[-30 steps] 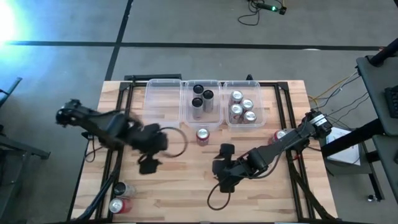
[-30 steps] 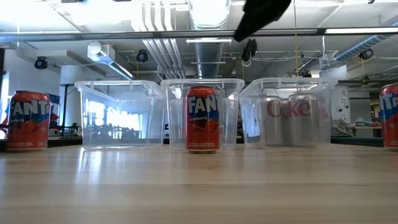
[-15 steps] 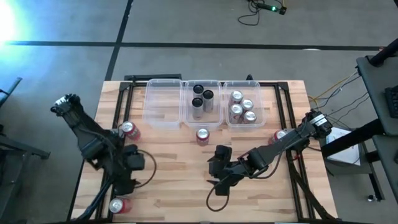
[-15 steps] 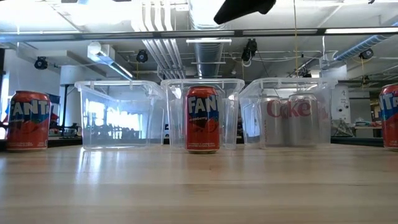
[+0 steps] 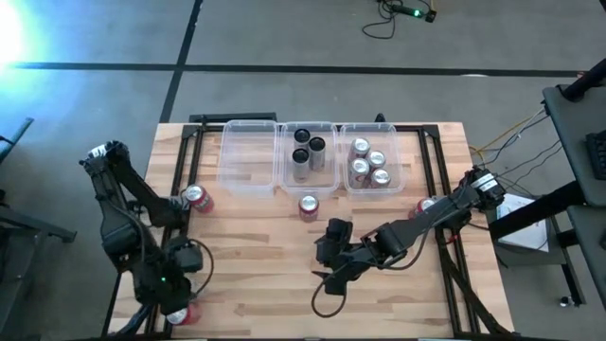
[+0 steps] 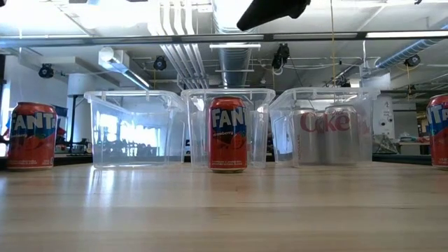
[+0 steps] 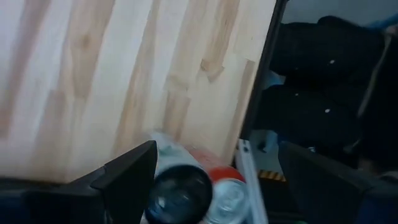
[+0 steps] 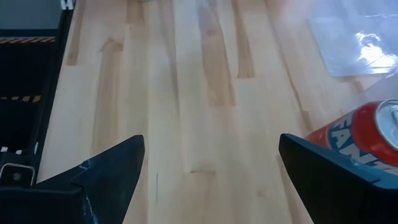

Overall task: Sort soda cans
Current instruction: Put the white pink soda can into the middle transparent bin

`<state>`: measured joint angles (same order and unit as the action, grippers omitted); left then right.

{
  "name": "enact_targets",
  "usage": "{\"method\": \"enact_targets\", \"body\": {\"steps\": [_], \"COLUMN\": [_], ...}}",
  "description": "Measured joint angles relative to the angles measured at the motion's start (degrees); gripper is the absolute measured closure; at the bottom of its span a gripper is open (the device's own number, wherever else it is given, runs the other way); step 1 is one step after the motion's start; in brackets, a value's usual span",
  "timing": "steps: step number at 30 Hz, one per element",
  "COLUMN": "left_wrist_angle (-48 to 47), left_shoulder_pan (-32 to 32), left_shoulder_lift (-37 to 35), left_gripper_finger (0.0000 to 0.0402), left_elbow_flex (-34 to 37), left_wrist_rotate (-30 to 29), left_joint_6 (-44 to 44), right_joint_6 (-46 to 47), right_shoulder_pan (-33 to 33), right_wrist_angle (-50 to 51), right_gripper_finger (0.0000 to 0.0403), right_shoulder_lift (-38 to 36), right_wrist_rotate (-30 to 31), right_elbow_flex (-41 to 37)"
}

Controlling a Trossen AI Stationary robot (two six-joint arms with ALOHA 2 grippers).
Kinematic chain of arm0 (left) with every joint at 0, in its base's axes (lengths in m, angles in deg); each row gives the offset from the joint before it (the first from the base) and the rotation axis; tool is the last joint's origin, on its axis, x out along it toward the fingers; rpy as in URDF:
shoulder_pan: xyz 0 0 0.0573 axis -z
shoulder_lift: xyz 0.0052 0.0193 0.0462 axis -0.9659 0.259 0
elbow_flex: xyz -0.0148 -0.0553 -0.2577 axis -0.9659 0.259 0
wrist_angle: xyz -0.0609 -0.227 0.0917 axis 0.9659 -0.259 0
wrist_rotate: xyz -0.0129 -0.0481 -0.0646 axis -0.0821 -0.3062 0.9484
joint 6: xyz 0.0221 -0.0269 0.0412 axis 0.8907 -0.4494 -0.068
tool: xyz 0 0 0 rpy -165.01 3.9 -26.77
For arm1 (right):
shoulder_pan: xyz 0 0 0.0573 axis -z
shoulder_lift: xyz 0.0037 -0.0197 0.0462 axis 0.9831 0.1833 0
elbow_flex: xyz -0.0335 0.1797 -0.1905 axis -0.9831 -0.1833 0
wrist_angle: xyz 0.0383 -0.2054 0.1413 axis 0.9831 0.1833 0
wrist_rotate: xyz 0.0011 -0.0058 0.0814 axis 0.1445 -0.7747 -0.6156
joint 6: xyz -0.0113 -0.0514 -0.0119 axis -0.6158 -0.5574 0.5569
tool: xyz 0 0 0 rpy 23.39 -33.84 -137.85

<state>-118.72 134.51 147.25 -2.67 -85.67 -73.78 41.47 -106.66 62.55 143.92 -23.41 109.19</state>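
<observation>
My left gripper [image 5: 169, 289] hangs open over the table's near left corner. In the left wrist view its fingers [image 7: 217, 155] stand either side of two upright cans, a dark-topped can [image 7: 180, 199] and a red can [image 7: 227, 193] [image 5: 180, 313], touching neither. My right gripper [image 5: 327, 260] [image 8: 211, 143] is open above the table's middle, holding nothing. A red can [image 5: 308, 206] [image 8: 367, 137] [image 6: 229, 134] stands in front of the middle bin. More red cans stand at the left [image 5: 196, 197] [image 6: 31, 136] and at the right [image 5: 426, 204] [image 6: 439, 129].
Three clear bins line the far side: the left bin [image 5: 227, 156] has no cans, the middle bin [image 5: 284, 156] holds black cans, the right bin [image 5: 407, 175] holds silver cans. The right arm lies across the table's right half. Bare wood spreads along the near middle.
My left arm has swung from the table's middle toward the near left corner and now hangs over the two cans there, uncovering the red can at the left. My right gripper has shifted a little toward the left edge.
</observation>
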Motion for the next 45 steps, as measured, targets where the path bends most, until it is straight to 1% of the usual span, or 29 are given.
{"method": "enact_targets", "body": {"steps": [3, 6, 8, 11, 19, 29, 38, 45], "left_wrist_angle": [-0.2, -0.6, -1.5, -4.8, -5.4, -5.3, -7.3, -7.5], "left_shoulder_pan": [1.6, 2.4, 2.4, 2.4, 2.3, 2.3, 2.3, 2.3], "left_shoulder_lift": [0.7, 1.5, 2.4, 4.0, 6.6, 8.2, 11.6, 13.6], "left_gripper_finger": [0.0082, 0.0082, 0.0082, 0.0082, 0.0082, 0.0082, 0.0082, 0.0082], "left_elbow_flex": [-0.7, -0.3, 0.2, 0.4, 0.4, 0.4, 0.4, 0.4], "left_wrist_rotate": [0.5, 2.2, 4.0, 7.7, 9.1, 9.7, 10.8, 13.3], "left_joint_6": [-6.1, -12.6, -16.1, -18.3, -19.8, -21.5, -18.3, -15.6], "right_joint_6": [0.0, 0.0, 0.0, 0.1, 0.2, 0.2, 0.2, 0.3], "right_shoulder_pan": [0.0, 0.0, 0.0, 0.0, 0.0, 0.0, 0.0, 0.0], "right_wrist_angle": [-0.3, -0.3, -0.3, -0.4, -3.0, -2.9, -2.9, -2.9], "right_gripper_finger": [0.0035, 0.0035, 0.0035, 0.0035, 0.0035, 0.0035, 0.0035, 0.0035], "right_shoulder_lift": [0.0, 0.0, 0.0, 0.0, 0.0, 0.0, 0.0, 0.0], "right_wrist_rotate": [2.3, 3.0, 3.0, 3.0, 3.0, 2.9, 2.9, 2.9], "right_elbow_flex": [0.0, 0.0, 0.0, 0.0, 0.0, 0.0, 0.0, 0.0]}}
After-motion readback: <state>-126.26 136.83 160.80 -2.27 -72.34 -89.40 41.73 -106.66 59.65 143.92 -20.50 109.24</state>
